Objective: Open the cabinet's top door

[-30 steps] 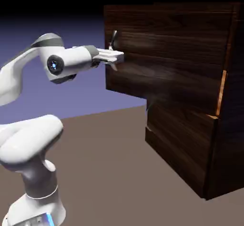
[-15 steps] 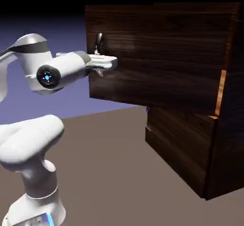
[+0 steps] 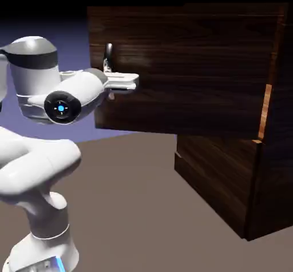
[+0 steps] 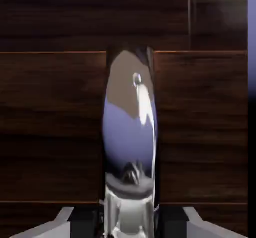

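Behind everything, a plain blue-violet backdrop [image 3: 67, 30], fading to black at the top. Across the bottom of the exterior view, a broad brown floor [image 3: 137, 208]. On the exterior view's right, a tall, boxy cabinet [image 3: 276, 185] in dark walnut wood grain, running almost to the top of the view.

On the exterior view's left, a white robot arm [image 3: 43, 156], rising from its base at the bottom corner and bending toward the cabinet, with a small round blue light on a black joint cap.

At the upper part of the cabinet, the top door [image 3: 189, 64], wide and dark, swung open: free edge out toward the exterior view's left, well beyond the side of the shorter lower panel [image 3: 214, 173], and opposite edge at the cabinet. Beside that opposite edge, a narrow upright orange-brown strip [image 3: 265, 111].

In front of the top door, near its free edge, the white hand [image 4: 129, 222], closed on the handle [image 4: 130, 132], with one dark fingertip [image 4: 85, 222] to each side of it. In the hand view, the handle large and upright in the middle, shiny and curved, with brown and violet reflections on its surface. Behind it, dark wood grain crossed by thin orange-brown lines.
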{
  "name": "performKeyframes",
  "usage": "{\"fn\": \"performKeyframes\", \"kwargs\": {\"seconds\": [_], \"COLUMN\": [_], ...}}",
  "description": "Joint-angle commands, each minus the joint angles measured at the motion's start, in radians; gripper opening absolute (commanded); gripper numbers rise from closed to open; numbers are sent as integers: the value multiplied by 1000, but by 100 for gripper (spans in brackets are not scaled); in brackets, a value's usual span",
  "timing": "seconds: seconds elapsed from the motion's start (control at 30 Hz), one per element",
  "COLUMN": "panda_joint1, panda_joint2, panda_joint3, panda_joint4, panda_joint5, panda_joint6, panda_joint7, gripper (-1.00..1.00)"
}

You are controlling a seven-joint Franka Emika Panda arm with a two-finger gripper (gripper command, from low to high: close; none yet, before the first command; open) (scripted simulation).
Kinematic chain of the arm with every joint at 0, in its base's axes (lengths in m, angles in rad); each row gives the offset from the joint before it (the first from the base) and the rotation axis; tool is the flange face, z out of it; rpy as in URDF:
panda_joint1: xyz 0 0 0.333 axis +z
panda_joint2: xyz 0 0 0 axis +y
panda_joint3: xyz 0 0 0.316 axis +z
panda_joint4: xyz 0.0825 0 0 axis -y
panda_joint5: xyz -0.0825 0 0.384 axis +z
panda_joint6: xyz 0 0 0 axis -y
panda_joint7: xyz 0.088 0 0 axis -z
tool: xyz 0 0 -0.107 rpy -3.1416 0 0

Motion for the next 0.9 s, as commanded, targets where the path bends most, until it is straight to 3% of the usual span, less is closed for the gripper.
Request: {"fn": "performKeyframes", "kwargs": {"seconds": [0.0,0.37,0.87], "panda_joint1": [9,185,527], "panda_joint2": [36,435,969], "panda_joint3": [-25,-280,-633], "panda_joint4": [18,280,774], "panda_joint5": [-31,-326,-564], "panda_joint6": [-18,-207,-572], "panda_joint7": [-22,-241,-554], "gripper": [-100,-100,-100]}}
